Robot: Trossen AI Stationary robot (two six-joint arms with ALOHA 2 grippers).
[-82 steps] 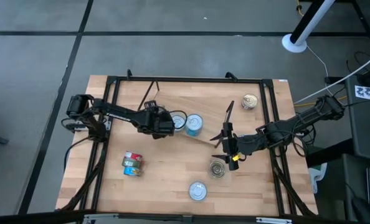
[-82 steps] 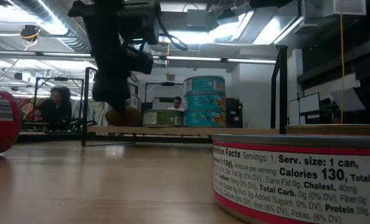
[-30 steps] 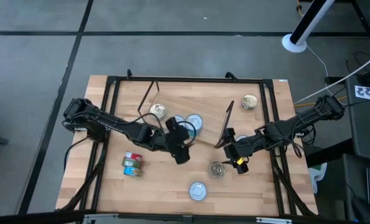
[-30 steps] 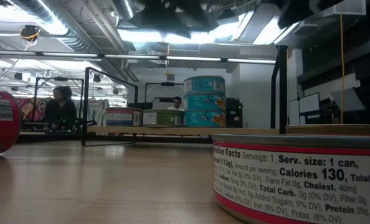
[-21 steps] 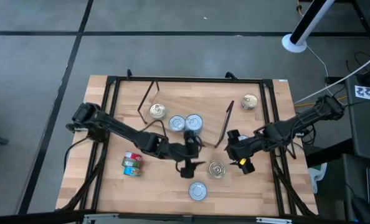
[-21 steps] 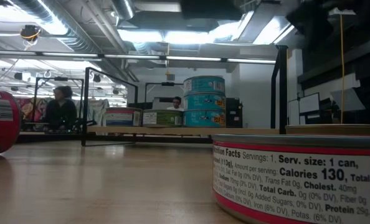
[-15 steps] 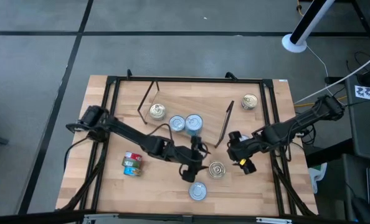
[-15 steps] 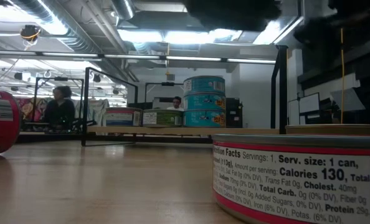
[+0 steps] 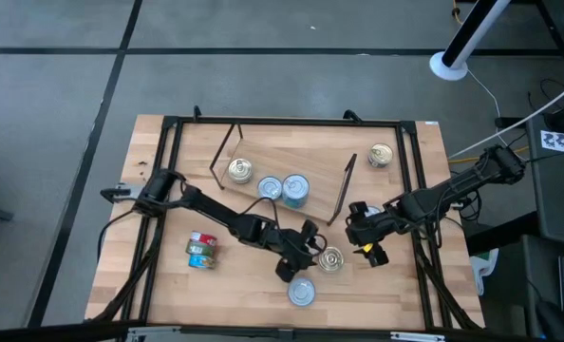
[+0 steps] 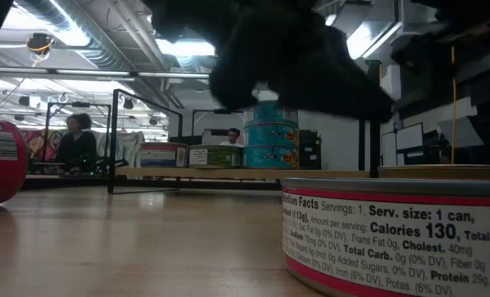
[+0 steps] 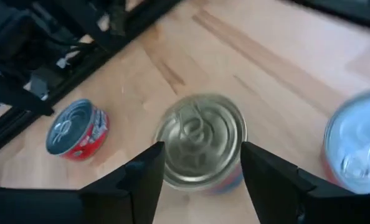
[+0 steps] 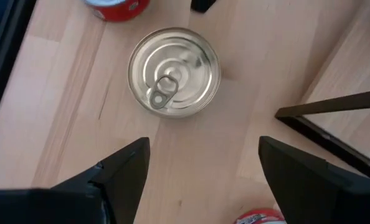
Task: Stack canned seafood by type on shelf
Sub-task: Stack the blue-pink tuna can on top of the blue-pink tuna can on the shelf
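Note:
A gold-lidded can (image 9: pixel 331 258) (image 11: pixel 200 140) stands on the tabletop. My left gripper (image 9: pixel 312 249) (image 11: pixel 200 180) hangs low over it, open, its fingers still short of it. My right gripper (image 9: pixel 360 237) (image 12: pixel 203 180) hovers open just right of the same can (image 12: pixel 172 71). On the shelf (image 9: pixel 301 157) stand a gold-lidded can (image 9: pixel 240 171), a silver-lidded one (image 9: pixel 271 188) and a stack of three teal cans (image 10: pixel 270 136). A red-walled can (image 9: pixel 301 292) stands near the front edge. A red-green can (image 9: pixel 202 250) lies on its side. My left gripper comes at the gold-lidded can slanting down from the table's left, its fingers (image 11: pixel 141 180) still short of the can. They do not touch it yet. The can stands upright on the table.
Another gold-lidded can (image 9: pixel 382 155) stands at the far right, outside the shelf. A red-walled can (image 11: pixel 79 127) sits by the right arm. The shelf's black wire legs (image 9: pixel 344 190) and the black table frame (image 9: pixel 168 171) stand close by. People sit in the room beyond (image 10: pixel 78 144).
My left gripper has left the shelf and swung toward the table's near-right. It has come down and rolled, and now hovers just short of the gold-lidded can. The can has stayed put. My right gripper has sunk a little.

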